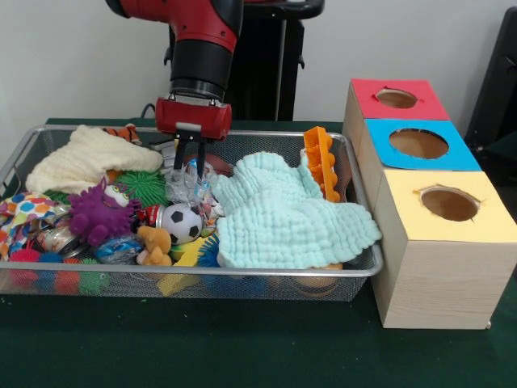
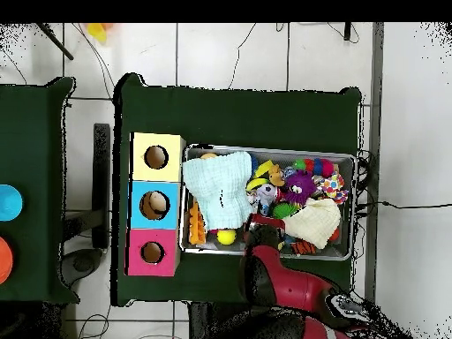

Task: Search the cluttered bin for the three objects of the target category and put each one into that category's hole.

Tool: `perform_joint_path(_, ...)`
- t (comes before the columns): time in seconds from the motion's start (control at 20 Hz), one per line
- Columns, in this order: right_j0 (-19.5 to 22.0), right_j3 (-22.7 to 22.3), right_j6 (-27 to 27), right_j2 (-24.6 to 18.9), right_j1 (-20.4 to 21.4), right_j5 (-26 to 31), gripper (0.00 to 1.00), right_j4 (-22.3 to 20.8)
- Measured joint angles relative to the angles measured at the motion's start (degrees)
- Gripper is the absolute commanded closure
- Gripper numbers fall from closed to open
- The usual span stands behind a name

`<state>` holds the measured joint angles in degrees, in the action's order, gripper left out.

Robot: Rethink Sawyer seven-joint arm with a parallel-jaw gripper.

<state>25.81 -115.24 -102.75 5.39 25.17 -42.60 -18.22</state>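
Note:
The wire mesh bin (image 1: 266, 273) stands on the green table and is full of toys and cloths. It also shows in the overhead view (image 2: 354, 181). My gripper (image 1: 191, 166) hangs down into the bin's back middle, its tips over a clear crinkly wrapper (image 1: 184, 187) beside a soccer ball (image 1: 182, 222). The jaws stand a little apart and hold nothing. The overhead view shows the gripper (image 2: 256, 231) at the bin's back edge. The blue-topped box's hole (image 1: 418, 143) lies to the right of the bin and also shows in the overhead view (image 2: 154, 205).
A mint cloth (image 1: 283, 218) covers the bin's right half and a cream cloth (image 1: 85, 158) lies at the back left. A purple plush monster (image 1: 98, 214), a green spiky ball (image 1: 145, 186) and an orange toy (image 1: 321, 162) lie around. The red-topped hole (image 1: 396, 98) and yellow-topped hole (image 1: 449, 204) flank the blue one.

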Motion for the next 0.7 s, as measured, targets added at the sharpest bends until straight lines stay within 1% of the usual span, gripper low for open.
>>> perform_joint_path(0.7, -0.01, -0.32, 0.0, 0.64, 0.1, 0.01, 1.0, 0.0)
